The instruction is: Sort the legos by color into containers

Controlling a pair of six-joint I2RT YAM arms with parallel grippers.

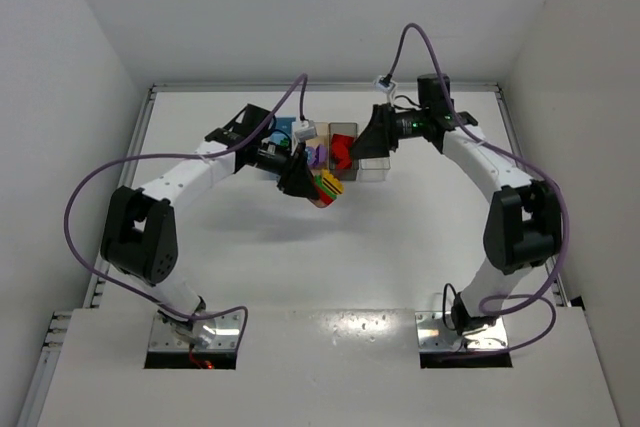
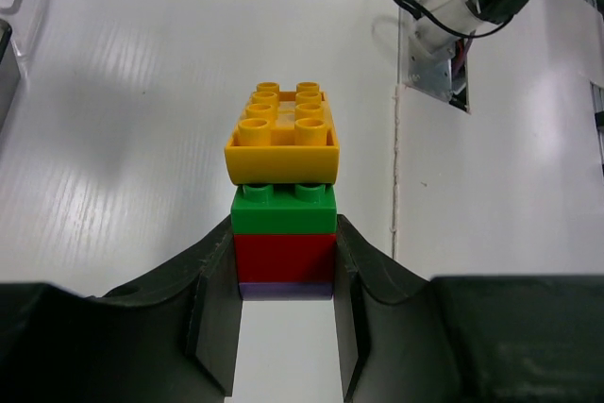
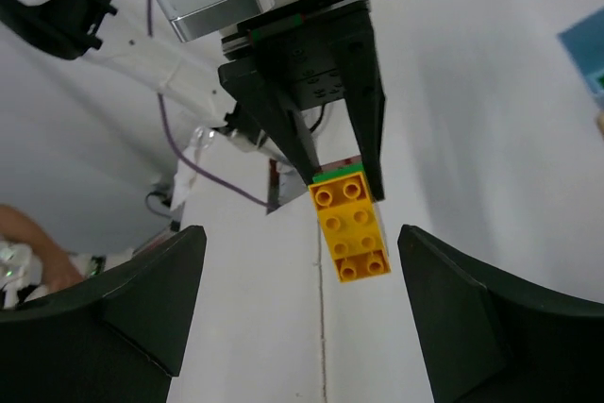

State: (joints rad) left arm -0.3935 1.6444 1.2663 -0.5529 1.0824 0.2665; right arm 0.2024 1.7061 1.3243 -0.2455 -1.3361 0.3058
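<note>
**Item:** lego clump (image 2: 283, 205), four bricks stacked.

**Left wrist view:**
- It gives the stacking order. A yellow brick (image 2: 283, 139) is at the far end, then a green brick (image 2: 283, 209), then a red brick (image 2: 283, 257).
- A purple brick (image 2: 283, 288) lies nearest the palm, with only its edge showing.
- The yellow brick is the longest and overhangs the others.

**Right wrist view:** It takes the same clump from the stud side, with eight yellow studs facing the camera and a green sliver behind. The red and purple layers are hidden there.

**Top external view:**
- Only this view places the clump. It is held clear of the surface (image 1: 400, 247), just in front of the row of containers (image 1: 345, 127) and near the row's middle.
- Red legos (image 1: 343, 152) lie in one container and purple legos (image 1: 313, 155) in the one to its left (the bin colours under the arms cannot be told reliably).

**Left end effector** (image 2: 283, 261): closed on the clump, its fingers (image 2: 219, 327) pressing the two sides of the red brick.

**Right end effector** (image 3: 302, 318):
- Its fingers (image 3: 142, 299) stand wide apart with nothing between them.
- It faces the clump from the container side without touching it.
- In the top external view it hangs over the right end of the row.
</note>
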